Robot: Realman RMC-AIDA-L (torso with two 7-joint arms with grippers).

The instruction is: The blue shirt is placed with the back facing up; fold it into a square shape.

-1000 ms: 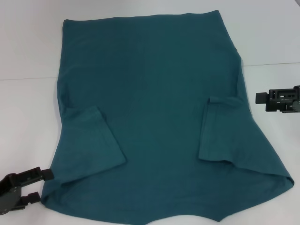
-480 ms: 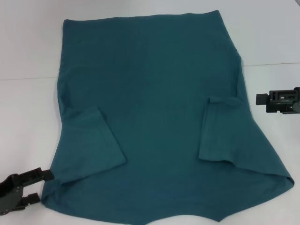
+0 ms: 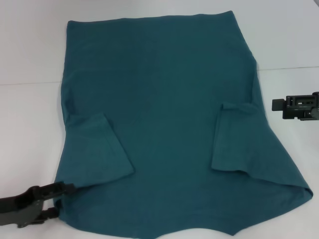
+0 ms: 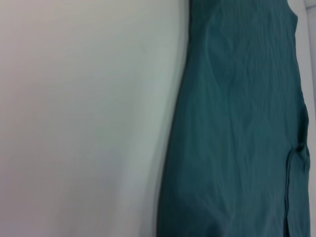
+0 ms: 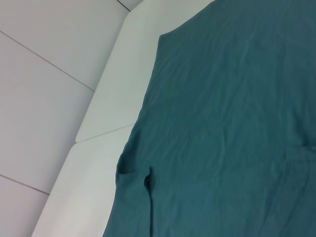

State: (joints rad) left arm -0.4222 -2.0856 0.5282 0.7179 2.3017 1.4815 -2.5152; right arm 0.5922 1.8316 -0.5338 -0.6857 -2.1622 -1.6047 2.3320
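The blue shirt [image 3: 159,99] lies flat on the white table [image 3: 30,50], plain side up, with both short sleeves folded inward over the body. My left gripper [image 3: 60,201] is at the shirt's near-left corner, open, with one finger over the cloth edge and the other below it. My right gripper [image 3: 278,104] hovers off the shirt's right edge, level with the folded right sleeve [image 3: 232,139]. In the left wrist view the shirt [image 4: 237,128] shows as a long edge beside bare table. The right wrist view looks down on the shirt [image 5: 222,123] and a sleeve fold.
White table surface surrounds the shirt on the left, right and far side. A seam in the table [image 3: 289,68] runs across at mid-height. The right wrist view shows the table's edge [image 5: 106,74] with pale floor beyond.
My left gripper has moved right, from beside the shirt's near-left corner onto its edge. The right gripper has stayed put, and the shirt's near-left corner has been pushed right.
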